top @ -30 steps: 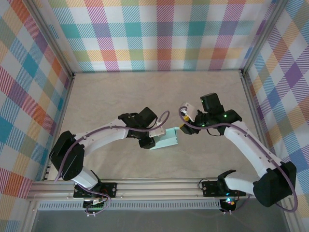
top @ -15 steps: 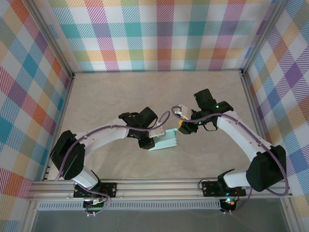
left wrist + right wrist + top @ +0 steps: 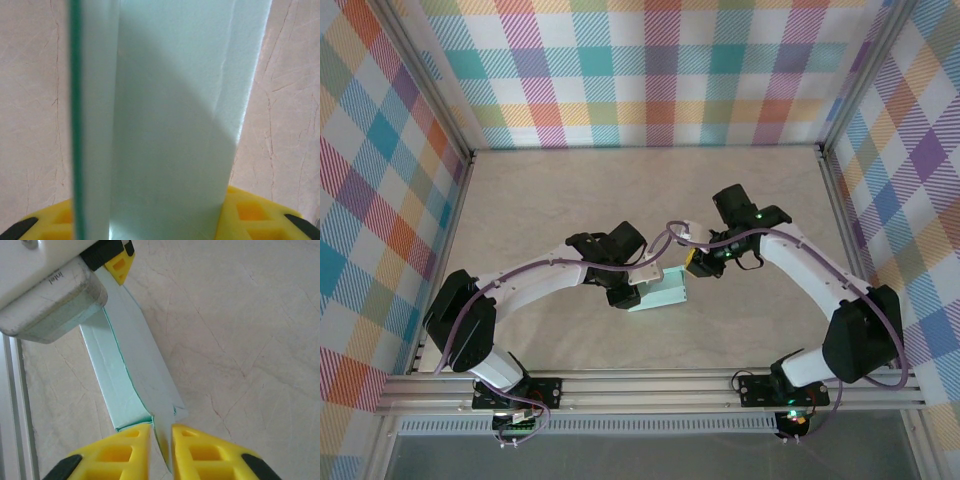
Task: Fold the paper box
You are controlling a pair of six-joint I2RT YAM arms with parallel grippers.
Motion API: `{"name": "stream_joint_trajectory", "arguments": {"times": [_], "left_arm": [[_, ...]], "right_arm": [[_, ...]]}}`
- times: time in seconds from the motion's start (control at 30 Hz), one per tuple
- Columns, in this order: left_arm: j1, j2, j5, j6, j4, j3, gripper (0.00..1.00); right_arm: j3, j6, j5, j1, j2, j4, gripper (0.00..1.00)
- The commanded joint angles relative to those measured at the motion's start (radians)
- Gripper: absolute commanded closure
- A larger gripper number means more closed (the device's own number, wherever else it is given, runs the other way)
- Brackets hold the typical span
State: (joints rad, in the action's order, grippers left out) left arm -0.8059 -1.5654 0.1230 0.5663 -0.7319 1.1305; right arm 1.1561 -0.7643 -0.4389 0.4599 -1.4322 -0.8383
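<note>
The pale mint paper box [image 3: 665,291] lies in the middle of the table, partly folded. My left gripper [image 3: 632,293] is shut on its left end. In the left wrist view the box [image 3: 170,100] rises between the yellow fingers [image 3: 250,210], one wall edge-on at the left. My right gripper [image 3: 698,263] sits at the box's far right corner. In the right wrist view a thin flap of the box [image 3: 120,385] stands upright between the yellow fingertips, and the right gripper [image 3: 161,427] is closing on it. The left gripper's fingertip [image 3: 120,262] shows at the box's other end.
Plaid walls close the table on three sides. An aluminium rail [image 3: 650,385] runs along the near edge by the arm bases. Beige tabletop [image 3: 650,190] lies open behind the box. A metal rail [image 3: 15,390] runs down the left of the right wrist view.
My right gripper has moved left and down onto the box's far right corner and is closing on the flap. The left gripper and the box have stayed put.
</note>
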Motion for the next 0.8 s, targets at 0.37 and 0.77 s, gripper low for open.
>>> {"name": "stream_joint_trajectory", "arguments": {"times": [0.37, 0.77], "left_arm": [[0.003, -0.028, -0.002, -0.074, -0.016, 0.035, 0.65], [-0.024, -0.038, -0.059, -0.101, -0.012, 0.067, 0.63]], "right_arm": [[-0.024, 0.177, 0.067, 0.077, 0.05, 0.094, 1.0], [-0.219, 0.78, 0.353, 0.19, 0.216, 0.369, 1.0]]}}
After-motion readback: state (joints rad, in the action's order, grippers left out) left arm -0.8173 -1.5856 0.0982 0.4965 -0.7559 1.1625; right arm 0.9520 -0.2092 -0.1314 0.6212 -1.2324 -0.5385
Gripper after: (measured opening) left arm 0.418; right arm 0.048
